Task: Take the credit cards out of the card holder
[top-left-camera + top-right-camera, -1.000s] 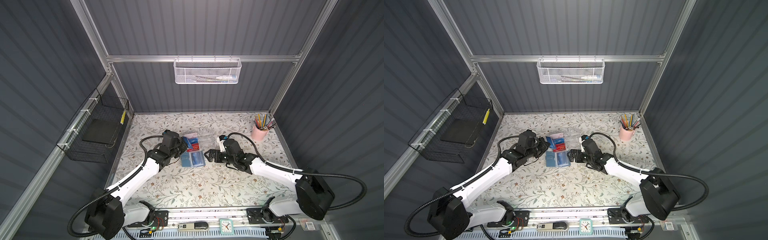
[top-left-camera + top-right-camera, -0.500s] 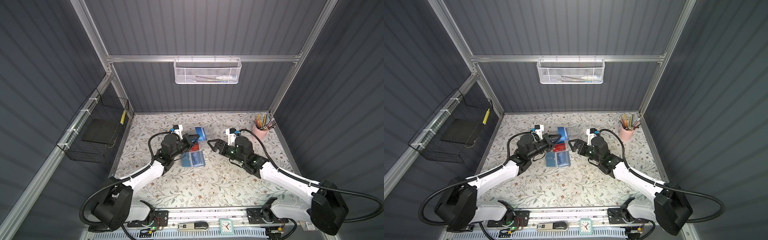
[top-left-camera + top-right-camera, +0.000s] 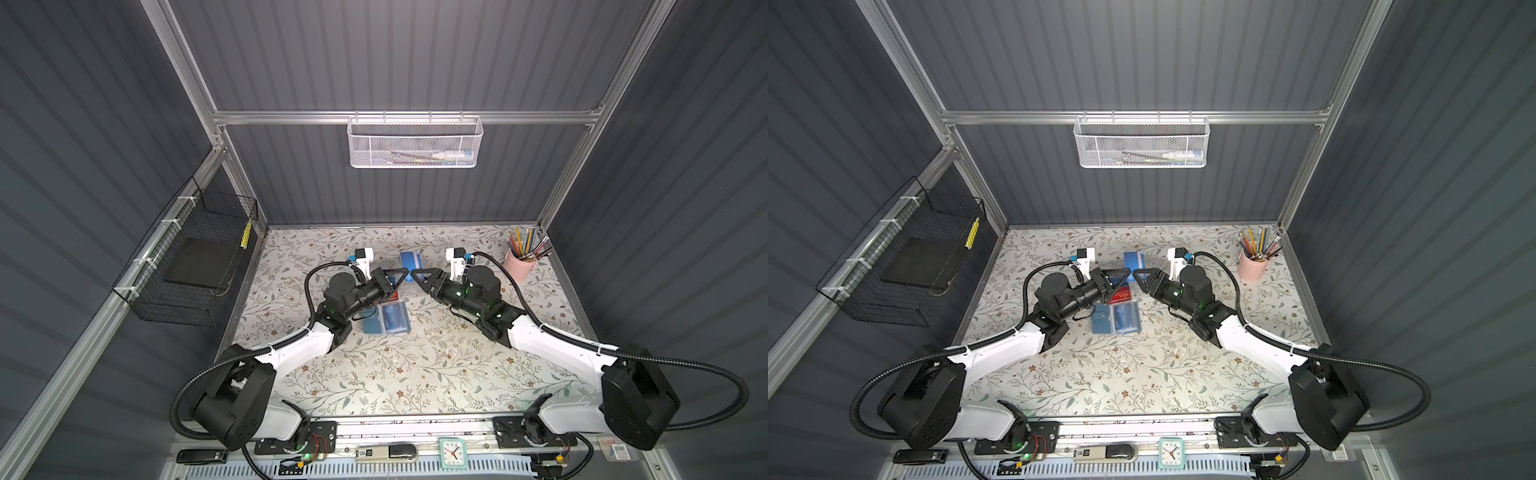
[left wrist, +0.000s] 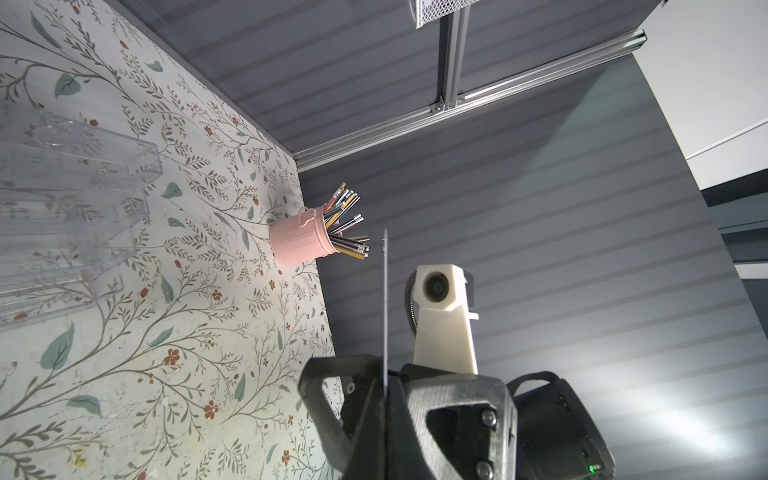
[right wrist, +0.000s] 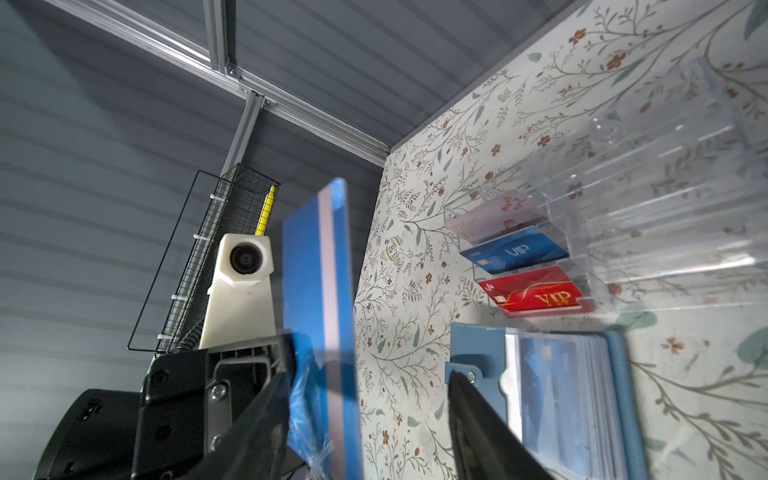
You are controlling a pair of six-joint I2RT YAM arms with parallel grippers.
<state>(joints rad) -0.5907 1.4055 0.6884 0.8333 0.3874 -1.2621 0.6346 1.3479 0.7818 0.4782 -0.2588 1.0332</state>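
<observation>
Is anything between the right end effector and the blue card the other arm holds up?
Nothing visible. The credit card, pinched upright by the left end effector, faces the open jaws of the right end effector.

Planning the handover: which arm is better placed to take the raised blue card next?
Right. The right gripper is open, with its jaws on either side of the credit card and facing it. The left gripper is shut on that card, holding it up edge-on, so it has no free jaws.
</observation>
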